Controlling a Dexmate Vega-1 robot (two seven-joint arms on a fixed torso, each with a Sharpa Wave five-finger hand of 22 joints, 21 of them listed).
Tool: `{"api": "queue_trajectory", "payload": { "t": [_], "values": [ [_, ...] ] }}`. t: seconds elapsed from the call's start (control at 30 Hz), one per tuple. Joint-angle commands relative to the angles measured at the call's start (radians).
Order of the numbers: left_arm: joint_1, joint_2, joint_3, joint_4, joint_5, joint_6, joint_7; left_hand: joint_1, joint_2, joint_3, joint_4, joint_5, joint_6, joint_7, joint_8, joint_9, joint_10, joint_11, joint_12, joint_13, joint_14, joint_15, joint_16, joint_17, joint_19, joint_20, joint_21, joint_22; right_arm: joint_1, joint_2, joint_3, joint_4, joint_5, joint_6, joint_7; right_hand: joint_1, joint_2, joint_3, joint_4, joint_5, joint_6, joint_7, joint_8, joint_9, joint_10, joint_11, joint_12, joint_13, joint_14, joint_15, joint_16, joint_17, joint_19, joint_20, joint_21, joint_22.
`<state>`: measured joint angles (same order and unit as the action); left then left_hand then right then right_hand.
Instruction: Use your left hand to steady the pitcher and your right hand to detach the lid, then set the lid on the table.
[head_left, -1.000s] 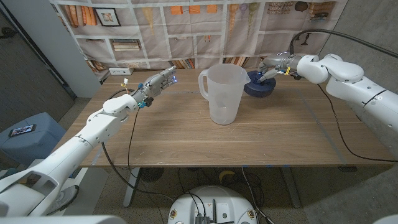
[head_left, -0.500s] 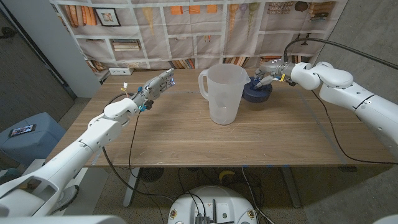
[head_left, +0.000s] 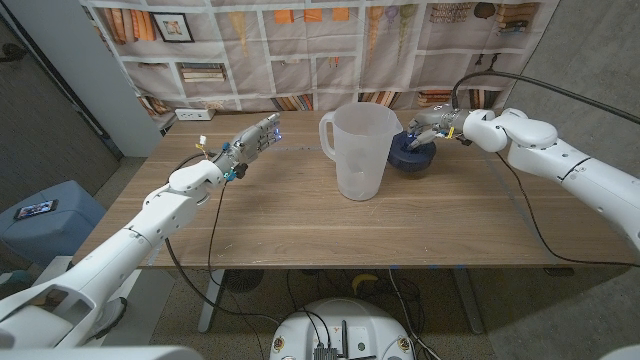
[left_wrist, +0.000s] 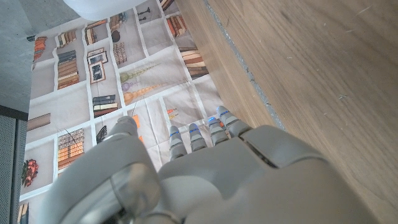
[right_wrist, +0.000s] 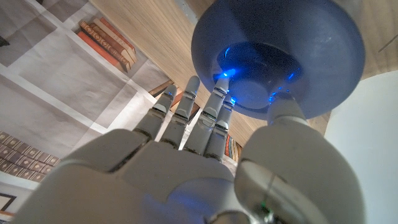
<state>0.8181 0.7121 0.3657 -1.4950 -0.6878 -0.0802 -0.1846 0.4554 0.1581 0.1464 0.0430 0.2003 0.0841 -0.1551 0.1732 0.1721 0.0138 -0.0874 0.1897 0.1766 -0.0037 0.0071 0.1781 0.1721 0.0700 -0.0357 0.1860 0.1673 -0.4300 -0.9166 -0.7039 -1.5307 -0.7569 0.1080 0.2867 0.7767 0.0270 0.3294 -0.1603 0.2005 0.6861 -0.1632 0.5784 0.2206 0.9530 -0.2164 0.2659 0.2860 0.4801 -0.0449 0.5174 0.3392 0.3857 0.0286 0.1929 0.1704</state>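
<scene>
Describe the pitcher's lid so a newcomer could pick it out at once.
On the wooden table, find the tall translucent pitcher near the middle. Just behind it, toward the robot's right, is the lid, held above the table by the right hand. It is the only dark blue, low, round piece there.

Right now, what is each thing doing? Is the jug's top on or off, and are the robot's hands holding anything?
pitcher: upright on the table, open at the top, lid off, touched by neither hand.
lid: off the pitcher, held above the table just behind it to the right, right hand on it.
right hand: fingers and thumb on the lid.
left hand: raised left of the pitcher, fingers stretched out, holding nothing.
</scene>
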Motion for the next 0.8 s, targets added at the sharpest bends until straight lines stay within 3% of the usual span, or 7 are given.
{"api": "queue_trajectory", "payload": {
  "t": [0.03,0.43,0.57,0.8],
  "values": [
    [-0.005,-0.009,0.008,0.012,-0.004,0.007,-0.001,-0.007,0.006,0.009,0.001,0.008,0.008,-0.005,0.009,0.003,0.007,-0.003,0.005,0.002,0.004,0.000,0.002,0.001,0.004,-0.016,0.003,0.003,0.022,0.029,-0.045,0.062,-0.024,0.000,-0.010,0.037,0.035,-0.006,0.001,0.007,0.049,-0.055,0.006,0.004,-0.004,-0.002,-0.001,0.002,-0.007,-0.140,-0.003,0.004,0.004,0.005,0.002,0.001],
    [0.002,-0.007,0.007,0.007,-0.009,0.013,0.002,-0.012,0.012,0.019,-0.001,0.012,0.022,-0.007,0.013,0.003,0.016,-0.005,0.008,0.002,0.011,0.001,0.003,0.000,0.010,-0.016,0.005,0.003,0.033,0.031,-0.063,0.064,-0.033,-0.002,-0.005,0.022,-0.008,-0.037,0.001,0.003,-0.048,-0.056,-0.035,-0.003,-0.072,-0.001,-0.033,0.012,-0.065,-0.128,-0.021,0.011,-0.003,0.030,-0.001,0.001],
    [0.005,-0.009,0.006,0.010,-0.011,0.011,0.001,-0.013,0.014,0.022,-0.001,0.013,0.026,-0.008,0.014,0.003,0.021,-0.003,0.010,0.002,0.015,0.000,0.004,0.000,0.013,-0.016,0.006,0.003,0.029,0.027,-0.062,0.054,-0.032,-0.006,-0.001,0.014,-0.024,-0.047,0.003,-0.003,-0.086,-0.054,-0.052,-0.005,-0.110,0.001,-0.045,0.018,-0.088,-0.125,-0.032,0.011,-0.008,0.038,-0.002,0.000],
    [0.009,-0.005,0.004,0.012,-0.017,0.012,-0.005,-0.015,0.019,0.029,-0.001,0.015,0.033,-0.005,0.016,0.003,0.025,-0.003,0.010,0.002,0.021,0.000,0.005,0.000,0.020,-0.013,0.008,0.003,0.022,0.016,-0.055,0.023,-0.024,-0.018,0.028,0.003,-0.049,-0.062,0.006,-0.016,-0.166,-0.056,-0.089,-0.009,-0.204,0.005,-0.066,0.029,-0.141,-0.090,-0.057,0.011,-0.031,0.067,-0.005,0.000]
  ]
}}
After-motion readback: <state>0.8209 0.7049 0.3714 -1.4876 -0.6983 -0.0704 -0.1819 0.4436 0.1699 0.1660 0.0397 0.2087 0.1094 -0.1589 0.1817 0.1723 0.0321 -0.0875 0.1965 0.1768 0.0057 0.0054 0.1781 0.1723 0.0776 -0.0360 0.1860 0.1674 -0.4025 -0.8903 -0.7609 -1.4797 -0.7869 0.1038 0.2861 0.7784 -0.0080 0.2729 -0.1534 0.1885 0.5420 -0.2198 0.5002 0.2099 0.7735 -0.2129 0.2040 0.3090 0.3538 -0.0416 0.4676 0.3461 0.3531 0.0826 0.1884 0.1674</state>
